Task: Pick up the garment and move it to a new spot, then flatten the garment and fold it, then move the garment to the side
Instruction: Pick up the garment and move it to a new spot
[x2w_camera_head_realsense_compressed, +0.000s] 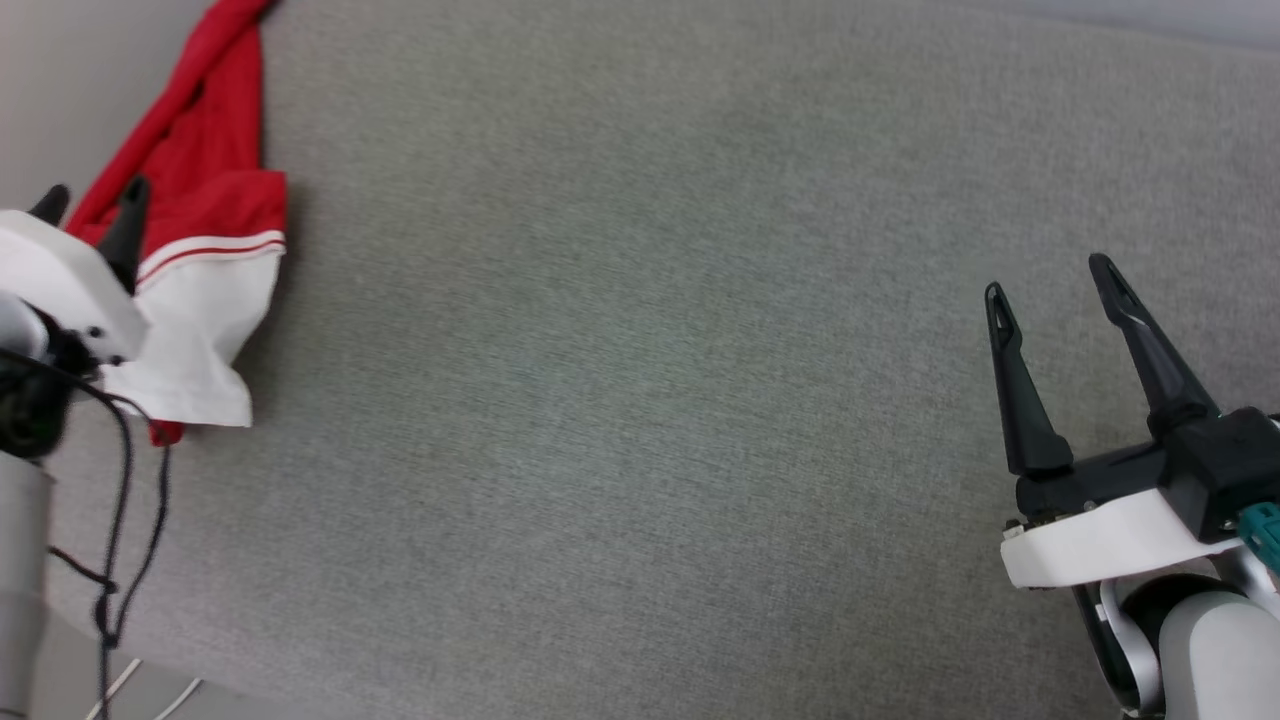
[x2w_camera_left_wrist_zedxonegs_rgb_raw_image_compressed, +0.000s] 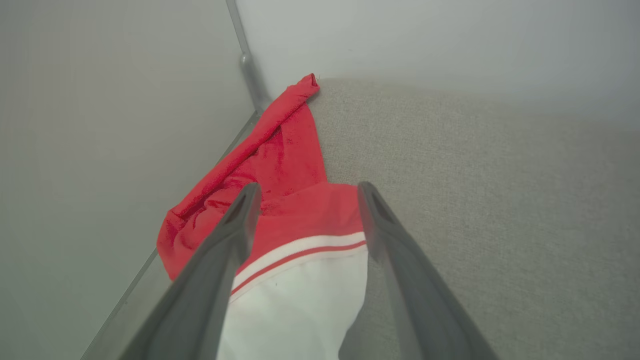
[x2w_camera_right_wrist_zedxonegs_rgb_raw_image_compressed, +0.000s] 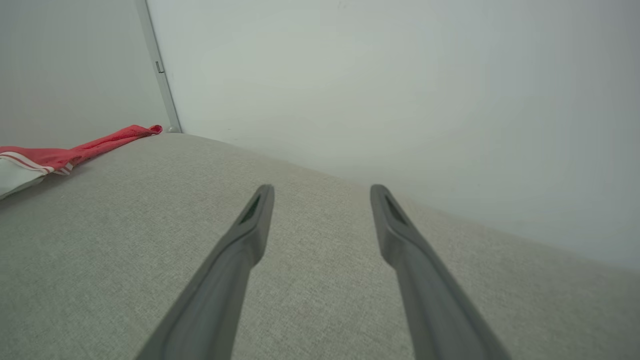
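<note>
The garment (x2w_camera_head_realsense_compressed: 205, 230) is a red shirt with a white sleeve and red-and-white striped trim, lying bunched along the far left edge of the grey fabric surface (x2w_camera_head_realsense_compressed: 640, 380). My left gripper (x2w_camera_head_realsense_compressed: 90, 200) hovers over it, open, its fingers straddling the striped trim in the left wrist view, where the garment (x2w_camera_left_wrist_zedxonegs_rgb_raw_image_compressed: 295, 210) shows between them with nothing gripped. My right gripper (x2w_camera_head_realsense_compressed: 1050, 275) stands open at the lower right, far from the cloth, above bare fabric. In the right wrist view the garment (x2w_camera_right_wrist_zedxonegs_rgb_raw_image_compressed: 60, 152) lies at the far left and the right gripper (x2w_camera_right_wrist_zedxonegs_rgb_raw_image_compressed: 322, 192) is open.
A pale wall (x2w_camera_right_wrist_zedxonegs_rgb_raw_image_compressed: 380, 90) borders the surface at the back and on the left, meeting at a corner post (x2w_camera_left_wrist_zedxonegs_rgb_raw_image_compressed: 247, 65). Black cables (x2w_camera_head_realsense_compressed: 120, 520) hang from my left arm at the lower left.
</note>
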